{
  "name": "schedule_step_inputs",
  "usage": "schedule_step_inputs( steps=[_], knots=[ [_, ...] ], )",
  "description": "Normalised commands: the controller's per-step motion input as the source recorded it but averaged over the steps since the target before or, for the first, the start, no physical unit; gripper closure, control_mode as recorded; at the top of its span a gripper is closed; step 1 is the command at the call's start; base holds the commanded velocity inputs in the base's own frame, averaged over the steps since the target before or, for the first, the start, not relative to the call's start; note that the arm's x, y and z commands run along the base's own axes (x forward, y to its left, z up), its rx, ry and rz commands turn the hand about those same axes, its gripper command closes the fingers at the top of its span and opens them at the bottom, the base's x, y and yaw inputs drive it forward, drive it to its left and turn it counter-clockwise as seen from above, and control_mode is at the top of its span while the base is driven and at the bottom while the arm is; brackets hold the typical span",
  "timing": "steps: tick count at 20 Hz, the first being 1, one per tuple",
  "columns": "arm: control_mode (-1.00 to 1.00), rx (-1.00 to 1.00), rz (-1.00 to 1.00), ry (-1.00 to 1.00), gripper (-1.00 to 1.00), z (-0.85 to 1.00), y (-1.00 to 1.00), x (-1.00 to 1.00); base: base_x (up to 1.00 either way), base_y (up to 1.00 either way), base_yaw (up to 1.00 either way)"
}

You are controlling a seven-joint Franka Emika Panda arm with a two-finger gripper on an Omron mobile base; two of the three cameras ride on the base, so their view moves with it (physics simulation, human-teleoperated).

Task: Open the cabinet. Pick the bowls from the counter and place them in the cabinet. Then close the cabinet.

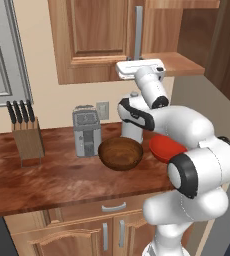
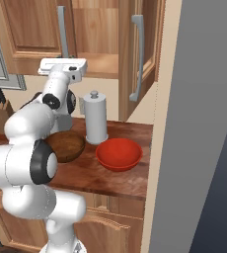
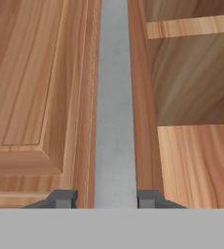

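We've got the gripper open around the left door's grey bar handle on the wall cabinet, right door already swung open. That smooth metal bar could slip if we pull crooked. Wooden bowl and glossy red bowl wait mid-counter, toward its right end.

Glossy white rounded arm, black joint bands, flat white hand, small dark grey fingertips
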Motion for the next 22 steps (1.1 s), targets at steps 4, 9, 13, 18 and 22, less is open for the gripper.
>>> schedule_step_inputs(
  steps=[4,9,13,18,22],
  knots=[
    [-1.00,0.00,0.00,0.00,1.00,0.00,0.05,0.62,0.00,0.00,0.00],
    [-1.00,-0.01,0.15,0.13,1.00,0.08,0.02,0.82,0.00,0.00,0.00],
    [-1.00,0.00,0.52,0.29,1.00,0.19,-0.17,0.99,0.00,0.00,0.00],
    [-1.00,0.00,0.53,0.35,1.00,0.17,-0.19,1.00,0.00,0.00,0.00],
    [-1.00,-0.26,0.38,0.07,1.00,0.45,0.75,-0.02,0.00,0.00,0.00]
  ],
)
